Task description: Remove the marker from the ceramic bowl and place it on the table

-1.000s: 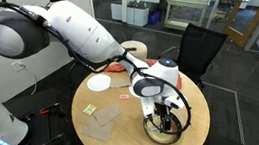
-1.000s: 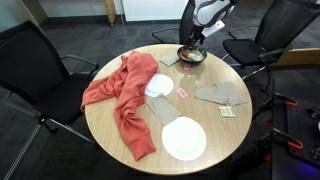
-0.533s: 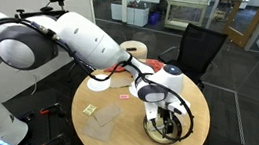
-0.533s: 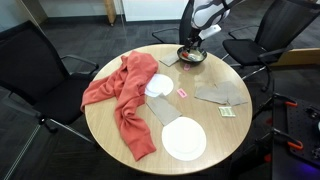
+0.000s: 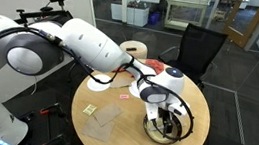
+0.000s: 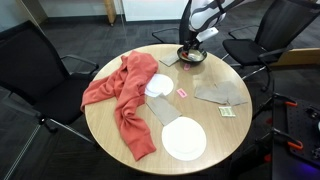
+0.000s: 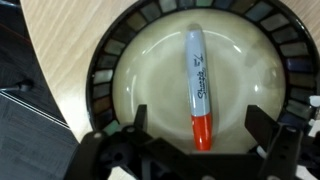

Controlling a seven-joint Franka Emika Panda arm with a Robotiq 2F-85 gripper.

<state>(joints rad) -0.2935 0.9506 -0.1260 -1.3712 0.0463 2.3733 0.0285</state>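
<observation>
The gripper (image 7: 196, 113) hangs over the ceramic bowl (image 7: 100, 70) with its two fingers (image 7: 140, 115) spread wide apart, one on each side of the marker's red cap and touching neither it nor anything else. The marker (image 7: 197, 70), a grey-barrelled pen, lies flat on the bowl's pale inside. In an exterior view the bowl sits at the far edge of the table (image 6: 205, 112), with a red cloth (image 6: 122, 95) to the left and a white plate (image 6: 184, 139) at the near edge.

wrist view close above the ceramic bowl (image 7: 150, 85); exterior views share the table (image 5: 126, 135) (image 6: 215, 132)
</observation>
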